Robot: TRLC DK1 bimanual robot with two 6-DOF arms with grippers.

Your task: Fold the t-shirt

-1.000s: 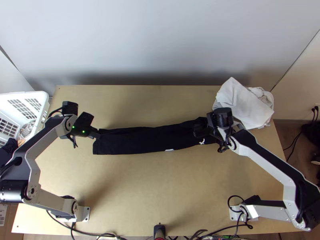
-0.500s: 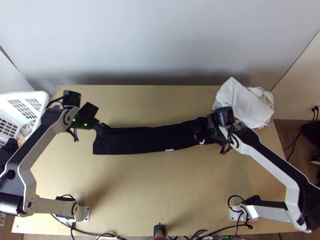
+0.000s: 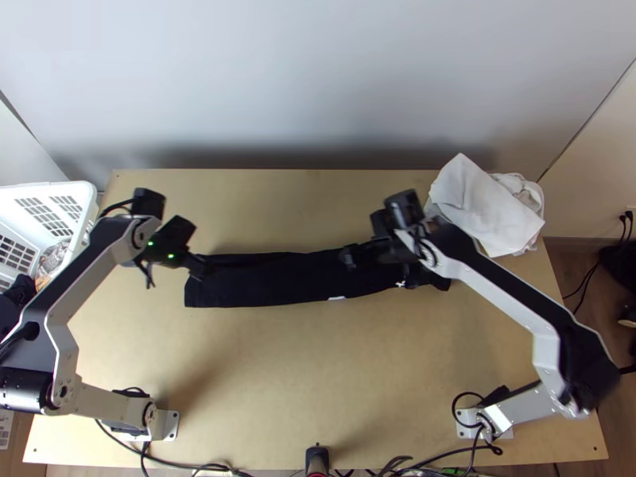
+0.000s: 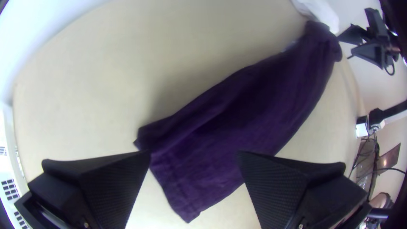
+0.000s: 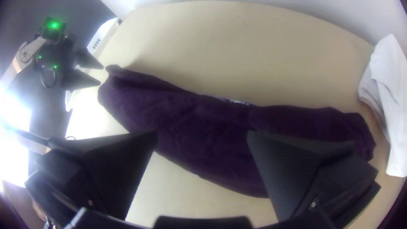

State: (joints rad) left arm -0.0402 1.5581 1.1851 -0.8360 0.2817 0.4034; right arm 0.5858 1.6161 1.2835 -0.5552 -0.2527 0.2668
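The black t-shirt [image 3: 270,280] lies as a long narrow strip across the middle of the table, a small white mark at its front edge. Over its left end is my left gripper [image 3: 199,266]. My right gripper [image 3: 354,256] hovers over the right half of the strip. In the left wrist view, the left gripper [image 4: 195,157] is open above one end of the shirt [image 4: 254,106], which looks purple there. The right wrist view has the right gripper [image 5: 202,138] open, with the shirt [image 5: 186,127] beneath and nothing held.
A white cloth [image 3: 485,203] lies heaped at the table's back right corner. The white basket [image 3: 86,199] stands beyond the left edge. Cables and a small black device [image 3: 317,459] are at the near edge; bare wood [image 3: 318,374] lies in front of the shirt.
The right gripper has moved left along the shirt, uncovering its right end. The left gripper shifted slightly right and toward the back, then a little forward. The shirt lies as before.
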